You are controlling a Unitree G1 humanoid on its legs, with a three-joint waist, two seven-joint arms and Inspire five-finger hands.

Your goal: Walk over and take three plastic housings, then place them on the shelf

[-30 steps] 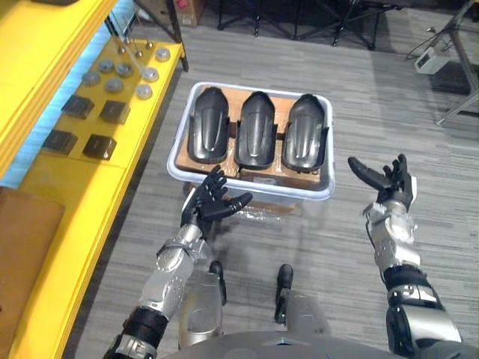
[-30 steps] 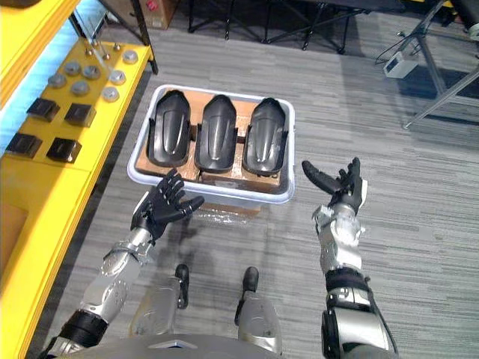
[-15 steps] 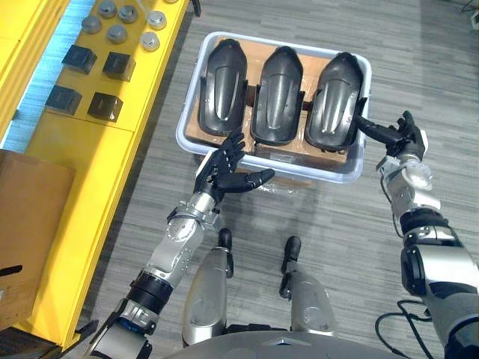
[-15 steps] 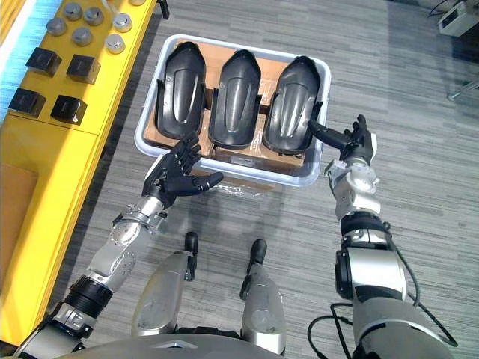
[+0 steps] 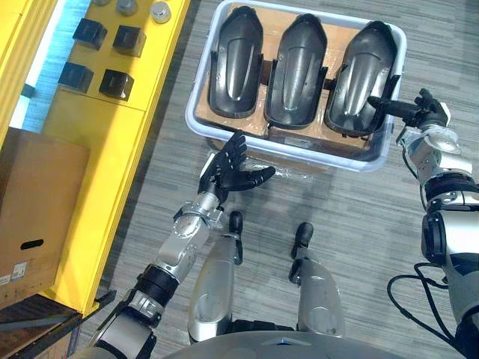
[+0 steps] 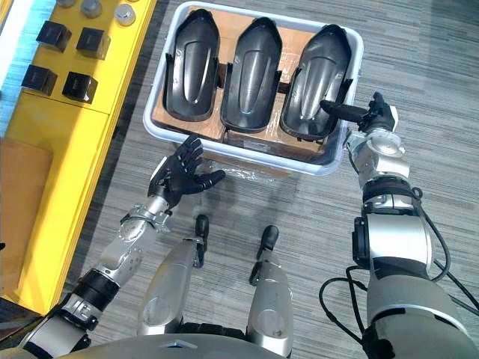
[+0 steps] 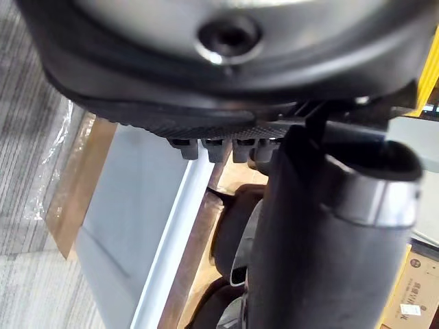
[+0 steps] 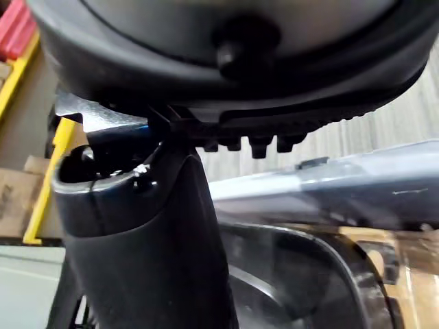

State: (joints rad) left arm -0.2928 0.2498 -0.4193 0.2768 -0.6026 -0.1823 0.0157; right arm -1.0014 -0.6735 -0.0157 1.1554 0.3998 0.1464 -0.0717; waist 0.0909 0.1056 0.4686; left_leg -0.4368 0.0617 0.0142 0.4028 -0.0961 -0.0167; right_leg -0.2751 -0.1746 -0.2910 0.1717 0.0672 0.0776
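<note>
Black housings (image 5: 299, 71) in tray (image 5: 314, 155), just beside right hand (image 5: 428, 120).

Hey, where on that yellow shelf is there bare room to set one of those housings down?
On the yellow shelf, the bare patch bordered by the black blocks on one side and the cardboard box on the other looks free. Farther along, the blocks and the silver discs crowd it.

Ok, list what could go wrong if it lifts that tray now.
1. The right hand reaches over the rim of the tray, but the left hand hovers open, short of the near corner; a lift now would likely tip it.
2. The three housings lie side by side, seemingly unsecured, and could slide out.
</note>
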